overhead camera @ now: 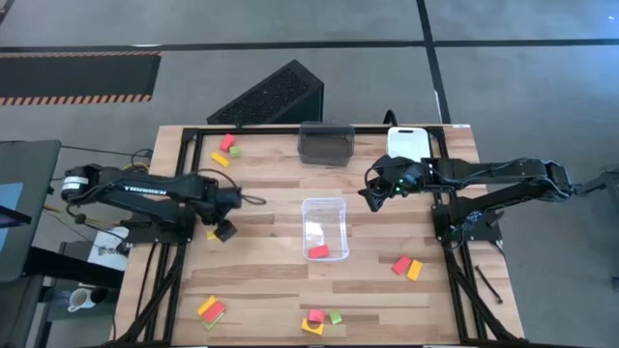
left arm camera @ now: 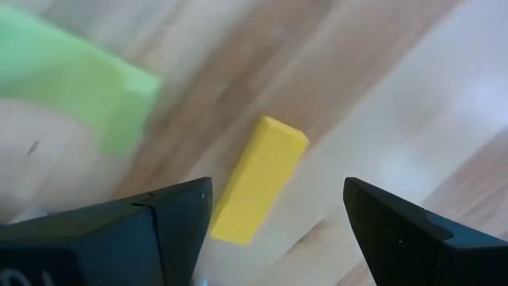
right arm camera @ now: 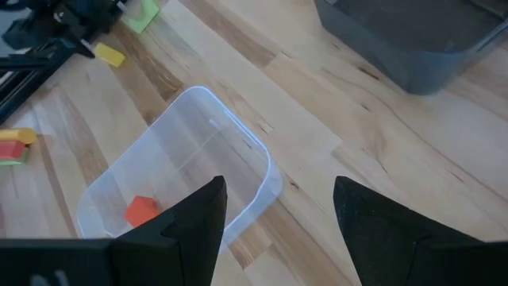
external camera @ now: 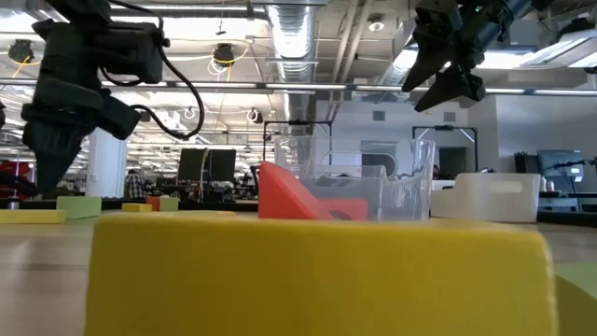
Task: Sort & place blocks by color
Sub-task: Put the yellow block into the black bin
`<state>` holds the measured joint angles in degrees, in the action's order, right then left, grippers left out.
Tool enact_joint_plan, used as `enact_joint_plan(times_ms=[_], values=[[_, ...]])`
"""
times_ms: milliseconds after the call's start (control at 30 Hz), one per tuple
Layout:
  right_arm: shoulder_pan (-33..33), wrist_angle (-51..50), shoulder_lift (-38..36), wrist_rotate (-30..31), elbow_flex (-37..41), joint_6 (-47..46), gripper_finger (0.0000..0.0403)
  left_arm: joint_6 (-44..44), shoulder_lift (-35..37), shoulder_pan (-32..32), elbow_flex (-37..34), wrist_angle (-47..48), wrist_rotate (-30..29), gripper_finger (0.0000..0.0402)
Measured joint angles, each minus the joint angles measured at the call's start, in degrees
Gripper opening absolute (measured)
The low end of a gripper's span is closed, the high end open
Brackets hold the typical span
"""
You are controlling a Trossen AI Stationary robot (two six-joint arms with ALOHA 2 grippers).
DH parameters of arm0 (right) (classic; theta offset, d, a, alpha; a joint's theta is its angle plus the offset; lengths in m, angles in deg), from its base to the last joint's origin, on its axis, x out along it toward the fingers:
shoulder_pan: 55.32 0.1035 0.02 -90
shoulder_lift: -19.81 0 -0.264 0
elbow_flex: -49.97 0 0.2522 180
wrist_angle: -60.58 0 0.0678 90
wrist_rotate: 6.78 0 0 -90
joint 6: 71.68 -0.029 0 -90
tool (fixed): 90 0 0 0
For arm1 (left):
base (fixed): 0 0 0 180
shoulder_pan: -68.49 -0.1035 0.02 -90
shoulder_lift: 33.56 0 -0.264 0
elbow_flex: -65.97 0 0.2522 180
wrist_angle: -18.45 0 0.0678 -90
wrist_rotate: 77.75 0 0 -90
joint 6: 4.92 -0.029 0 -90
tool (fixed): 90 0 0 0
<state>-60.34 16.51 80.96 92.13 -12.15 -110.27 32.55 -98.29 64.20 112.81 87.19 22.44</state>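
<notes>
High view: left gripper point(overhead camera: 223, 232) hovering at table's left side, right gripper point(overhead camera: 372, 196) above table beside clear bin point(overhead camera: 324, 208), red block point(overhead camera: 318, 252) inside.
Left wrist: fingers spread wide, nothing held, yellow bar point(left arm camera: 258, 179) lying below.
Right wrist: fingers wide, empty.

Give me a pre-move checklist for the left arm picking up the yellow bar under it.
1. Left gripper open and empty: ok.
2. Yellow bar lies between the fingers' line: ok, slightly off toward one finger.
3. Green block apart from the bar: ok.
4. Fingers down at table level: cannot tell.
5. Right gripper open, away beside the clear bin: ok.
6. Clear bin holds only a red block: ok.
</notes>
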Motion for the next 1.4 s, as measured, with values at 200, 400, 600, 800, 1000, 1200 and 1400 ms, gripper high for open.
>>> enact_joint_plan(times_ms=[200,400,600,800,1000,1200,1400], values=[[0.0,-0.1,0.0,0.0,0.0,0.0,0.0255,-3.2,-6.5,3.7,-0.1,-3.1,-2.6,0.0263],[0.1,-0.1,0.0,0.0,0.0,0.0,0.0255,-6.3,-14.8,4.4,0.2,-3.2,-3.4,0.0263],[0.1,-0.1,0.0,0.0,0.0,0.0,0.0255,-8.6,-17.7,4.4,0.5,-3.0,-2.9,0.024],[0.1,-0.2,0.0,0.0,0.0,0.0,0.0255,-10.8,-15.7,4.1,1.3,-2.3,-3.3,0.0163],[0.1,-0.2,0.0,0.0,0.0,0.0,0.0255,-12.6,-13.7,3.3,2.5,-3.2,-1.8,0.007],[0.1,-0.2,0.0,-0.2,0.0,0.0,0.0255,-13.9,-13.2,3.3,5.4,-3.0,2.3,0.0055],[0.1,-0.3,0.0,-1.9,0.0,-0.4,0.0255,-16.6,-12.8,3.3,12.7,-5.2,3.0,0.0094]])
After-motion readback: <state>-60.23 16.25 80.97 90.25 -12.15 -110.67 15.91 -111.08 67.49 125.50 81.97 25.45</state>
